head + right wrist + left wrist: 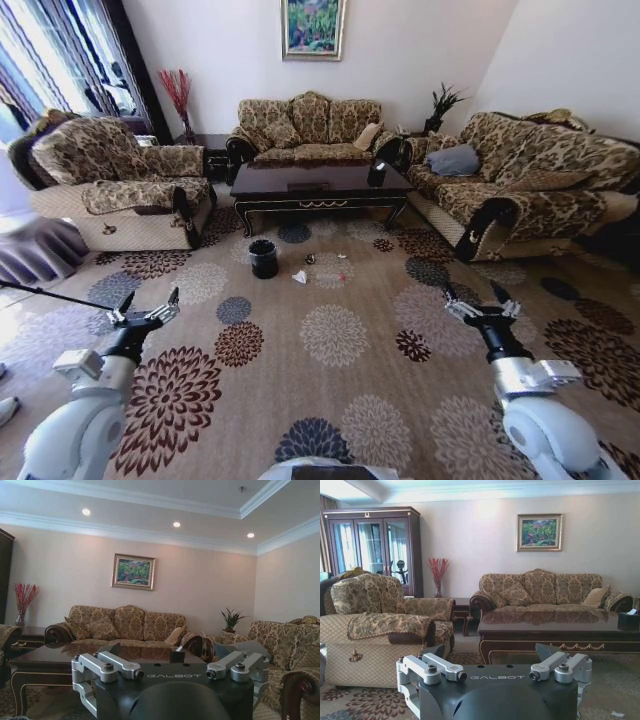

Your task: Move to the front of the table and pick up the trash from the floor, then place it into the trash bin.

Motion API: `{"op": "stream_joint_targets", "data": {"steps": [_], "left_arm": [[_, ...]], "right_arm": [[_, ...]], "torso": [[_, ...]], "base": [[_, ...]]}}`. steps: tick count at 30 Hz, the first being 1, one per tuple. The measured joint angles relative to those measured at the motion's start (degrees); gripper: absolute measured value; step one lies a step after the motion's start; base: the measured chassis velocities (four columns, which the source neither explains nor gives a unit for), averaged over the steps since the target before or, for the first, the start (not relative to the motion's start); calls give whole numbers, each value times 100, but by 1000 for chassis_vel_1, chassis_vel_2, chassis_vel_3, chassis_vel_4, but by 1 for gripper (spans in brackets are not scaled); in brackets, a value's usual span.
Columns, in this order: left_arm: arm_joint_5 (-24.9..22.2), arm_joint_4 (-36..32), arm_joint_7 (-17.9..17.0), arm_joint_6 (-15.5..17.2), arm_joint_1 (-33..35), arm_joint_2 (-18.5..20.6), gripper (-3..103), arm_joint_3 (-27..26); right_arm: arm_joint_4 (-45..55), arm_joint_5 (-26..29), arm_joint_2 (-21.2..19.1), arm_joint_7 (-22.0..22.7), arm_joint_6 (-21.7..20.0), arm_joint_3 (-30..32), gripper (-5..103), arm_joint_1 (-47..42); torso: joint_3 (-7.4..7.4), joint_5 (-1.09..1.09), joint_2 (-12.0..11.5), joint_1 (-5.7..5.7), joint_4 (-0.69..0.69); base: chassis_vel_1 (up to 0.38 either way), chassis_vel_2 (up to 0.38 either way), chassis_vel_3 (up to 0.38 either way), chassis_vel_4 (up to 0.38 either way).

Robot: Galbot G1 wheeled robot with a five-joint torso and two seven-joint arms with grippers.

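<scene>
- The trash lies on the beige flower-medallion carpet floor [330,400] just above the head view's centre, in front of the long glossy dark wood coffee table [320,185]: a crumpled white paper scrap [300,277], with smaller bits [341,256] too tiny to identify beside it.
- The small round black trash bin [264,258] stands just left of the paper, near the table's left leg.
- The paper looks light, soft and easily crushed; a pinch across its raised folds should hold, though it may slide on carpet.
- The left gripper [148,312], lower left, hovers with fingers spread, holding nothing.
- The right gripper [478,304], lower right, is likewise spread and empty, well apart from the trash.
</scene>
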Motion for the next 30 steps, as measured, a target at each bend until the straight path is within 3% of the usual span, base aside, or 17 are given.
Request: {"op": "stream_joint_targets", "data": {"steps": [7,11,13,16,21,30], "left_arm": [[10,22,-105,14,-49,-3,100,13],[-98,-1,124,-60,-68,4,100,49],[-210,41,501,-326,-94,27,100,89],[-290,157,700,-538,-131,45,100,154],[-328,344,719,-771,-247,45,100,219],[-362,512,688,-821,-297,100,100,188]], "right_arm": [[-44,0,-6,-9,9,-21,100,35],[-88,-1,-6,-7,11,-35,100,73],[-133,-1,-6,5,44,-59,100,127],[-185,15,-9,13,124,-83,100,203],[-278,-1,-17,13,202,-98,100,281],[-398,-40,-22,-2,211,-200,100,395]], "torso": [[0,0,0,0,0],[0,0,0,0,0],[0,1,0,0,0],[0,0,0,0,0],[0,0,0,0,-1],[0,0,0,0,0]], "base": [[0,0,0,0],[0,0,0,0],[0,0,0,0],[0,0,0,0],[0,0,0,0],[0,0,0,0]]}}
